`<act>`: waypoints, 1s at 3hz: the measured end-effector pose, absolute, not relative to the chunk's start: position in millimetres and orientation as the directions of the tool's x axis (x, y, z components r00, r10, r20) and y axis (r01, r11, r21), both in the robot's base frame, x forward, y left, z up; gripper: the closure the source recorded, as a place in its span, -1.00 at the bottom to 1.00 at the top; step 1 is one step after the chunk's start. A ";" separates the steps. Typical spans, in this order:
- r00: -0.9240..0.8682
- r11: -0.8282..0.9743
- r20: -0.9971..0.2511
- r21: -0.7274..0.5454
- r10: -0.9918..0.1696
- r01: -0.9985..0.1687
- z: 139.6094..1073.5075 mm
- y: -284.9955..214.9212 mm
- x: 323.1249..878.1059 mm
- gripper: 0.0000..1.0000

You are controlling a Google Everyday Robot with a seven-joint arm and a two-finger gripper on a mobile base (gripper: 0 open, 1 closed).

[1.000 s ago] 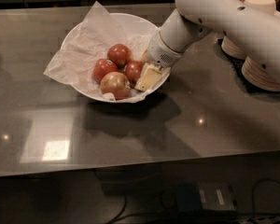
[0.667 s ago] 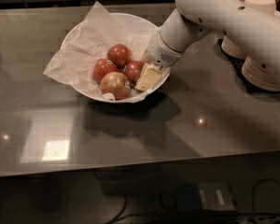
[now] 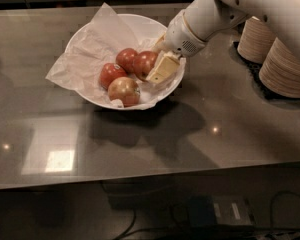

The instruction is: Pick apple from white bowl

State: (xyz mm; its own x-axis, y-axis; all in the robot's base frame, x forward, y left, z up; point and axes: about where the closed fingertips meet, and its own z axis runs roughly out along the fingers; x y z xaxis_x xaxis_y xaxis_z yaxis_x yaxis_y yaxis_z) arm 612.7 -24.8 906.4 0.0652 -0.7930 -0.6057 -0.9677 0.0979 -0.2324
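Since it must reach fruit lying low, the end effector (image 3: 160,68) dips over the right rim of the white bowl (image 3: 140,21) and touches the apple (image 3: 144,63), which lies there crowded among other apples (image 3: 124,90); whether it grips I cannot tell. The bowl rests on the tabletop (image 3: 230,134).

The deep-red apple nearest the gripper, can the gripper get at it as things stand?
Probably yes. The gripper sits inside the white bowl, right beside that apple, with nothing between them. The other three apples lie on its far side, out of the way.
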 end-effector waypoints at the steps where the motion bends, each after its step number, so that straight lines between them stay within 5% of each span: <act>1: 0.074 0.122 -0.656 -0.248 -0.751 -0.961 928.4 -34.2 612.5 1.00; 3: 0.093 0.144 -0.686 -0.280 -0.722 -0.949 953.6 -45.4 610.8 1.00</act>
